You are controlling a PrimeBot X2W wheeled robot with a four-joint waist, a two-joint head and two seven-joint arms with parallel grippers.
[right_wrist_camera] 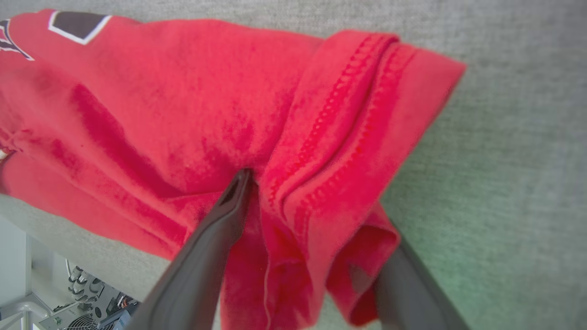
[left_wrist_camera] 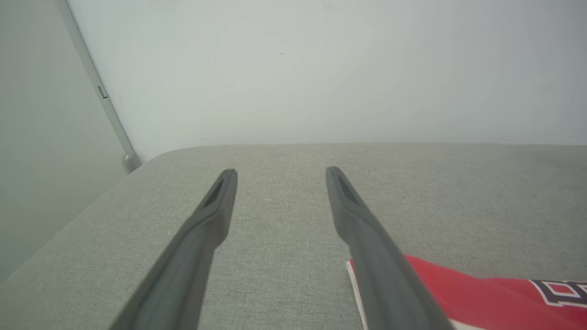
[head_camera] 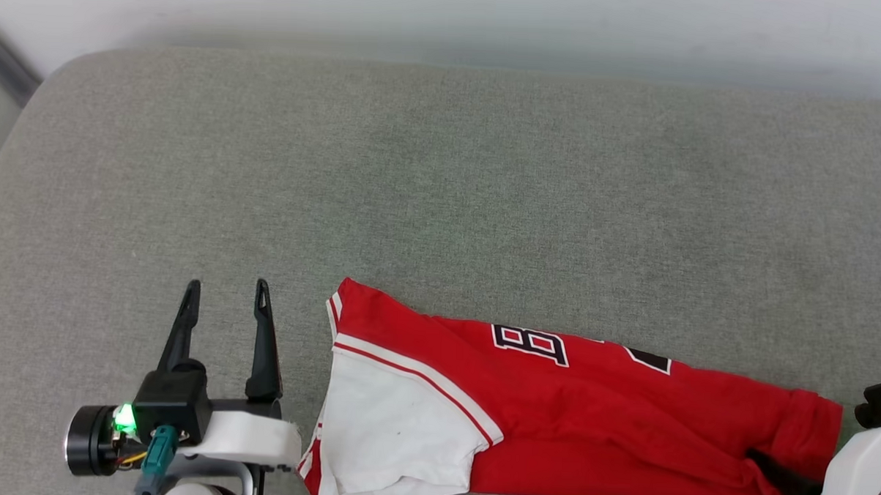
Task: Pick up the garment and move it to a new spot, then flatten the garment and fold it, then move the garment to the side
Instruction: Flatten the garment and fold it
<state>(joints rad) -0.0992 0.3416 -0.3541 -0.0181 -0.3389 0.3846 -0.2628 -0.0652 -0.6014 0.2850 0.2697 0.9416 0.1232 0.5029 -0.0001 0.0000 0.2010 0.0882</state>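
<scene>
The garment [head_camera: 588, 421] lies in a long band along the near edge of the grey padded surface [head_camera: 443, 167]: a red body with dark lettering and a white sleeve [head_camera: 390, 436] at its left end. My left gripper [head_camera: 227, 284] stands open just left of the sleeve, holding nothing, and the garment's corner [left_wrist_camera: 481, 293] shows beside its right finger. At the garment's right end, my right gripper [right_wrist_camera: 312, 215] is open around the bunched red hem [right_wrist_camera: 348, 137]. One finger [right_wrist_camera: 220, 229] lies on top of the cloth and the other is partly covered by it.
A pale wall [head_camera: 492, 15] runs behind the surface. The surface has a rounded corner at the far left [head_camera: 58, 73] and drops off there. Past its near edge, equipment [right_wrist_camera: 82, 302] shows below. A wide stretch of grey surface lies beyond the garment.
</scene>
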